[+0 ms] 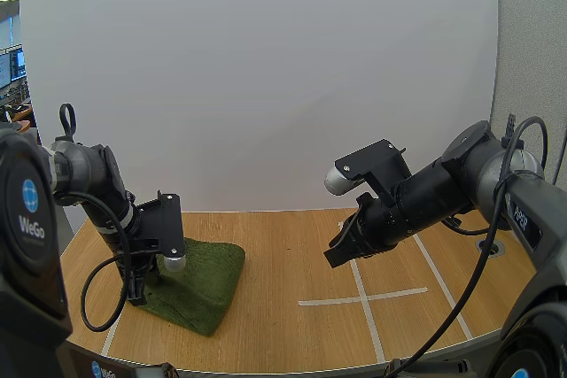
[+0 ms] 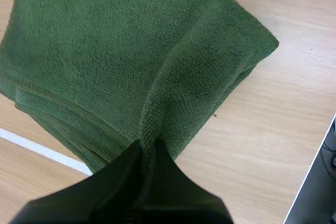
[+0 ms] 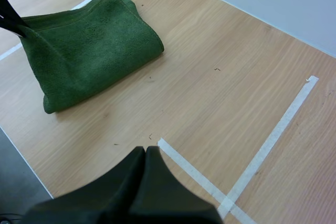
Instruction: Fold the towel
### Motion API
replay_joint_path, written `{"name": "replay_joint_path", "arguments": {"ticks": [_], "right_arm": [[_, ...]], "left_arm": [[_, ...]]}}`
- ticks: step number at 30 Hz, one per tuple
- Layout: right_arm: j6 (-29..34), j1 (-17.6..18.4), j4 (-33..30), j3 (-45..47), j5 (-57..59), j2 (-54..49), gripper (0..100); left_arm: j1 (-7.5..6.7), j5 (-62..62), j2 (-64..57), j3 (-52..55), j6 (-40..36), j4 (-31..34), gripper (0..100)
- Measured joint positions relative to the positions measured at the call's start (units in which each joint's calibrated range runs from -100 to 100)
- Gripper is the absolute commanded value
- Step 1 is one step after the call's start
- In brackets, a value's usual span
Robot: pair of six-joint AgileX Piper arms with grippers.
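Towel: green, folded into a thick pad with several layers. It is on the left part of the table, close to the near edge, with its gripped side lifted. You can see its stacked edges from the left wrist view, and one corner there is rounded.

Left pincer: clenched on the towel. Your two fingers sit close together with a raised ridge of cloth pinched between the tips. The ridge runs from the tips up across the top layer. In the high view the arm reaches down onto the towel's near left side.

Right pincer: clenched on nothing, its fingers lying together as one dark wedge. You have it in the air over the bare wood, right of centre and well apart from the towel. It is tilted down and toward the towel.

Tape: white strips forming a cross on the right half of the table. The cross lies below the right pincer. Another white strip runs just beside the towel's left edge.
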Motion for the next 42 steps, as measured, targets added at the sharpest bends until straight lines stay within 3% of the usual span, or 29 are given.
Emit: {"name": "replay_joint_path", "arguments": {"ticks": [5, 10, 16, 23, 26, 31, 34, 39, 42], "right_arm": [[-0.1, 0.0, 0.0, 0.0, 0.0, 0.0, 0], [-0.3, 0.0, 0.0, 0.0, 0.0, 0.0, 0], [-0.3, 0.0, 0.4, 0.0, 0.0, 0.0, 0], [-0.3, 0.0, 0.4, 0.0, 0.0, 0.0, 0], [-0.3, 0.0, 0.4, 0.0, 0.0, 0.0, 0], [-0.3, 0.0, 0.4, 0.0, 0.0, 0.0, 0], [-0.3, 0.0, 0.4, 0.0, 0.0, 0.0, 0], [-0.2, 0.0, 0.4, 0.0, 0.0, 0.0, 0], [0.0, 0.0, 0.1, 0.0, 0.0, 0.0, 0]], "left_arm": [[0.98, -1.4, 0.8, 0.0, 0.0, 0.2, 0], [1.12, -4.8, -1.4, -1.3, 0.0, -1.9, 0], [1.12, 1.0, -3.2, -10.6, 0.1, -6.6, 0], [1.31, 1.9, -2.6, -13.4, 0.1, -6.6, 0], [2.62, 1.1, 0.1, -13.4, 0.3, -6.3, 0], [7.00, 0.1, 7.1, -13.5, 3.4, -7.5, 0], [8.74, -0.1, 10.5, -13.5, 6.4, -10.5, 0], [9.52, 2.8, 16.8, -13.5, 9.0, -12.9, 0], [9.68, -1.8, 20.0, -13.5, 8.6, -13.3, 0]]}}
